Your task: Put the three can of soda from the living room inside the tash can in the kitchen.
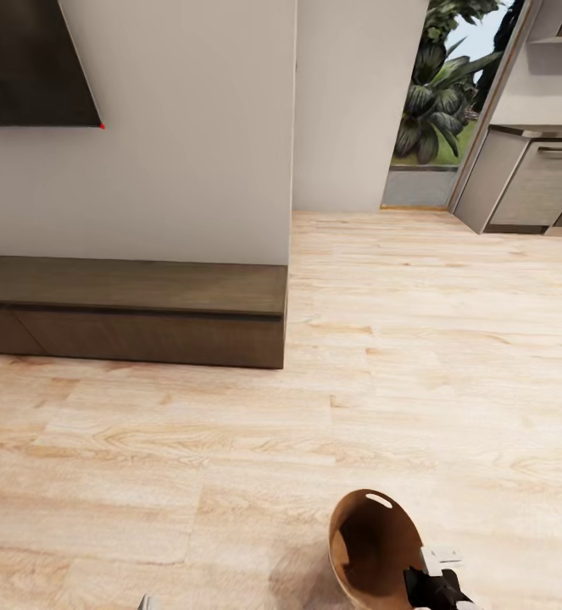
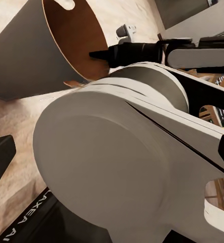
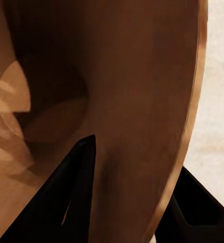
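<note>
- The right tool [image 1: 423,585] is clamped on the rim of the tash can [image 1: 374,551]: in the right wrist view one dark finger [image 3: 74,192] lies against the glossy brown inner wall and the other sits outside the rim, the wall pinched between them.
- The tash can is carried tilted, low in front of the robot's body and above the wood plank floor [image 1: 416,356], its mouth turned up toward the head camera and its slot [image 1: 380,500] on the far side of the rim.
- No soda can shows inside the part of the tash can that is visible.
- The left tool's state I cannot tell; its wrist camera looks across the robot's own pale body [image 2: 122,167] at the grey outside of the tash can.
- The low dark cabinet [image 1: 136,313] under the wall screen [image 1: 30,63] stands well beyond the tash can; kitchen units [image 1: 535,186] lie farther off, past the cabinet's right end.
- Judged step: transport of the tash can, the robot on its way.
- The next move calls for a steady clamp while driving, and a level set-down.
</note>
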Tool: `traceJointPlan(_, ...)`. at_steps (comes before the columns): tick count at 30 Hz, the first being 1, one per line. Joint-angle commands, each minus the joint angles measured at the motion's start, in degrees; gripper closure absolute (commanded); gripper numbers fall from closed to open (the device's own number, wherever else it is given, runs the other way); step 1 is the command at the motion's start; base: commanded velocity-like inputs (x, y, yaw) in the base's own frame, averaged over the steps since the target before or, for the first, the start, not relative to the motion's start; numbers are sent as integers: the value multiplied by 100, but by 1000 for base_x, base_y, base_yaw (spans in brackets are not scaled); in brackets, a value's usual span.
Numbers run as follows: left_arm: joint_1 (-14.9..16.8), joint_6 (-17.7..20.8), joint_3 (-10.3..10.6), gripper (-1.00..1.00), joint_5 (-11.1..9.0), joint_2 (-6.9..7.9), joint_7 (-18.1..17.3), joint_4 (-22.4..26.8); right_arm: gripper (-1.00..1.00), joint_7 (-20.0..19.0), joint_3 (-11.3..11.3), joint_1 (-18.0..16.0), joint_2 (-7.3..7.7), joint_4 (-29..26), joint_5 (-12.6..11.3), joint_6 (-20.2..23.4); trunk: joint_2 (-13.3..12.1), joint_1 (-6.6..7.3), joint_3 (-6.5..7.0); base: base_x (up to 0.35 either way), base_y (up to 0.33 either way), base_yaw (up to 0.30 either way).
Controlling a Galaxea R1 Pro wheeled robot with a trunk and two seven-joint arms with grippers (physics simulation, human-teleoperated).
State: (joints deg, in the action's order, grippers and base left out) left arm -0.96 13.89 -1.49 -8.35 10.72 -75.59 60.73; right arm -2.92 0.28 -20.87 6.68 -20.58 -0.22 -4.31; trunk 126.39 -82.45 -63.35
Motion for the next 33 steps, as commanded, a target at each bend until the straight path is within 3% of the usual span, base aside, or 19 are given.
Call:
traceJointPlan(1, -1, 3, 0, -100, 0, 0, 0, 0, 100, 3, -57, -5, 5, -489, 10, 66, 0, 1, 1, 0, 0, 0)
traceJointPlan(4, -1, 2, 0, -100, 0, 0, 0, 0, 100, 2, -60, -5, 9, -773, 12, 423, 0, 1, 1, 0, 0, 0)
traceJointPlan(7, -1, 0, 0, -100, 0, 0, 0, 0, 100, 2, -68, 10, 18, -1661, 22, 1507, 0, 1, 1, 0, 0, 0)
traceJointPlan(10, -1, 0, 0, -100, 0, 0, 0, 0, 100, 2, -70, 34, 25, -2168, 26, 2015, 0, 1, 1, 0, 0, 0)
traceJointPlan(13, -1, 1, 0, -100, 0, 0, 0, 0, 100, 2, -71, 69, 26, -3221, 31, 3192, 0, 1, 1, 0, 0, 0)
traceJointPlan(16, -1, 0, 0, -100, 0, 0, 0, 0, 100, 2, -73, 77, 30, -3924, 36, 4005, 0, 1, 1, 0, 0, 0)
traceJointPlan(17, -1, 0, 0, -100, 0, 0, 0, 0, 100, 6, -121, 80, 31, -4396, 38, 4625, 0, 1, 1, 0, 0, 0)
traceJointPlan(20, -1, 4, 0, -100, 0, 0, 0, 5, 100, 9, -376, 82, 28, -4986, 34, 5397, 0, 1, 1, 0, 0, 0)
traceJointPlan(26, -1, 7, 0, -100, 0, 0, 0, 5, 100, 10, -536, 83, 26, -5296, 31, 6015, 0, 1, 1, 0, 0, 0)
traceJointPlan(33, -1, 9, 0, -100, 0, 0, 4, 1, 100, 10, -552, 91, 26, -5324, 42, 6135, 0, 1, 1, 0, 0, 0)
